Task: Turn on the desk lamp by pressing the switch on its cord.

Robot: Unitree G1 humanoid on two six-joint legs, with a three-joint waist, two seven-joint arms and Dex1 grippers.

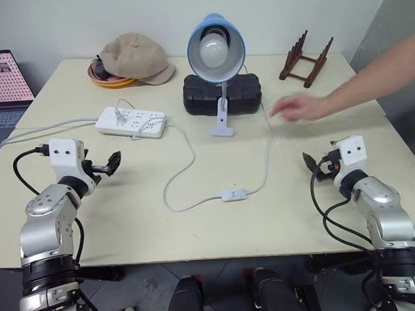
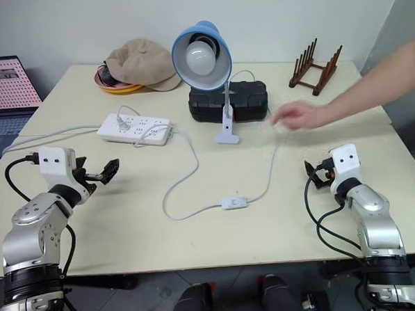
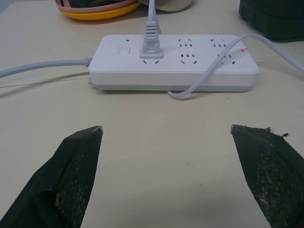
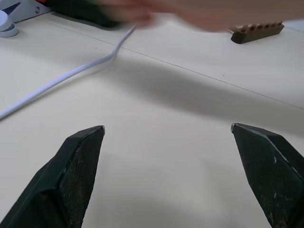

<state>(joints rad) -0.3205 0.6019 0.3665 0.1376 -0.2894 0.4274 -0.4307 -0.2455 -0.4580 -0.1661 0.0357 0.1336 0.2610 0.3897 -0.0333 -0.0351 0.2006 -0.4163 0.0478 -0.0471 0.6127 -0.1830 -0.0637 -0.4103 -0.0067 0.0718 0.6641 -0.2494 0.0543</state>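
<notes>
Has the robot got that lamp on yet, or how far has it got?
Not yet: the desk lamp looks unlit. Already in place: a plug sits in the power strip, and the switch lies untouched on the table between the arms. In hand: nothing; the left gripper and right gripper are open and empty, while a person's hand reaches near the cord. Left: reaching and pressing the switch.

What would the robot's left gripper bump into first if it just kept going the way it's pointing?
Most likely the white multi-socket power strip: it lies straight ahead of the open left gripper, with bare table between. How low the gripper would pass is hard to judge.
</notes>
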